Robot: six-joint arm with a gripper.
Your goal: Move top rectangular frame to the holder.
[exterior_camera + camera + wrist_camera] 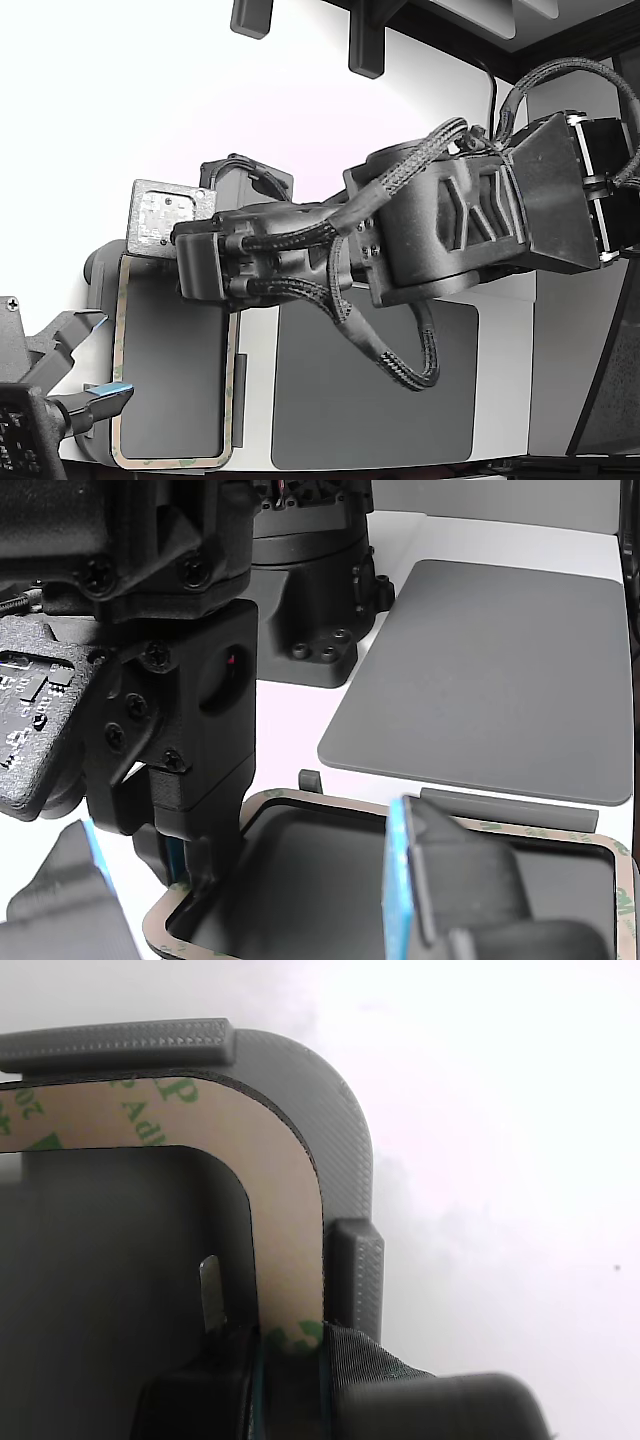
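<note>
End effector (290, 1380) clamped on one strip of the top rectangular frame (285, 1220), lying flat in the holder (345, 1150), long axis running up and down the exterior view, with dark grey mat (500, 670) beyond on white bench (255, 370).

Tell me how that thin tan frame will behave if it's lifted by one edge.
The frame looks sheet-thin with an open centre, so it would likely flex and sag from a single-edge grip. It seems light for its span. Its surface looks like smooth printed liner, possibly slippery between the gripper fingers, which meet it at one edge.
</note>
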